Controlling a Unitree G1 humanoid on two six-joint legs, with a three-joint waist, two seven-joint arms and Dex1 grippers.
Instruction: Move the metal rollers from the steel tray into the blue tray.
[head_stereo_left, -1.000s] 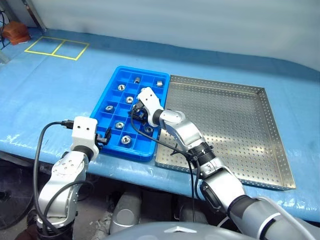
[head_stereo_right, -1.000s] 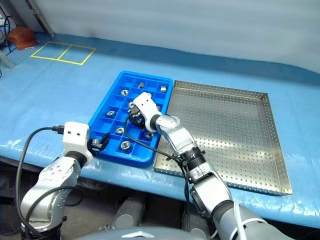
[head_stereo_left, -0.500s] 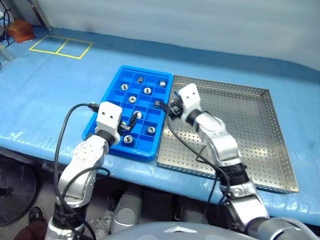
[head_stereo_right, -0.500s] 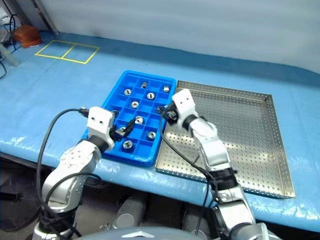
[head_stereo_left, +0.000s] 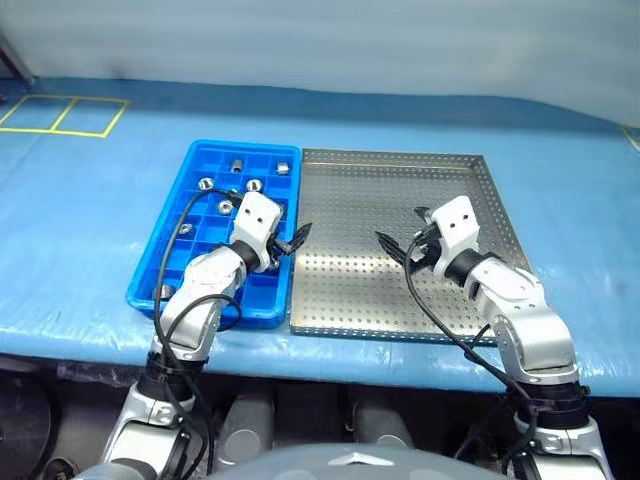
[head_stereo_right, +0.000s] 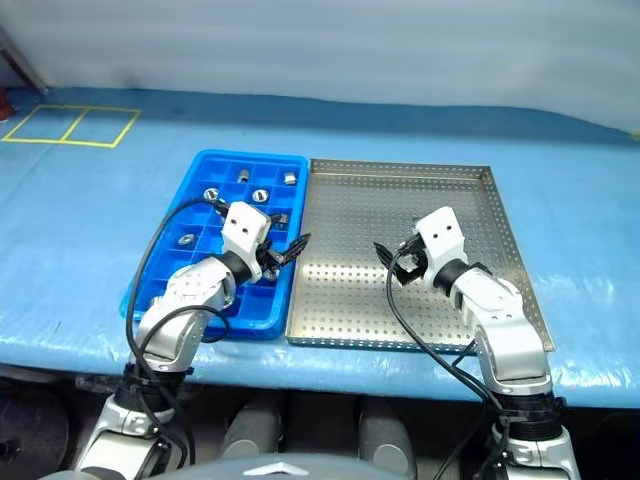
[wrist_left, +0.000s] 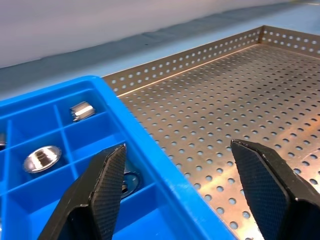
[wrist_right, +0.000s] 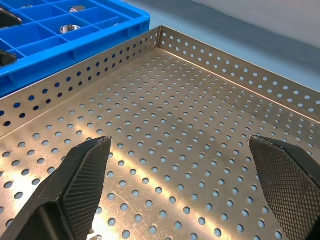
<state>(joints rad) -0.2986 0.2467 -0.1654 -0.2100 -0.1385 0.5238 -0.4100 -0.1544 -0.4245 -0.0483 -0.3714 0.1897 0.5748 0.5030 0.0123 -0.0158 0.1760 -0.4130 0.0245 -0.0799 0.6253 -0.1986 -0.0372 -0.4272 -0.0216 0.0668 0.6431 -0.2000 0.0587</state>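
Several metal rollers (head_stereo_left: 254, 185) lie in separate compartments of the blue tray (head_stereo_left: 165, 250); some of them (wrist_left: 82, 110) show in the left wrist view. The steel tray (head_stereo_left: 395, 175) adjoins the blue tray's right side, its perforated floor bare around both grippers. My left gripper (head_stereo_left: 296, 237) hovers over the blue tray's right rim, pointing toward the steel tray, open with nothing between its fingers (wrist_left: 112, 175). My right gripper (head_stereo_left: 392, 248) hangs over the middle of the steel tray, pointing left, wide open with nothing in it.
Both trays rest on a table under a blue sheet (head_stereo_left: 80, 200). Yellow tape squares (head_stereo_left: 60, 113) mark its back left corner. The steel tray's raised rim (wrist_right: 100, 57) stands between the two tray floors. The table's front edge runs just below the trays.
My right gripper left the blue tray, swung right over the steel tray and opened wider. My left gripper crossed the blue tray to its right rim. The head view shifted too.
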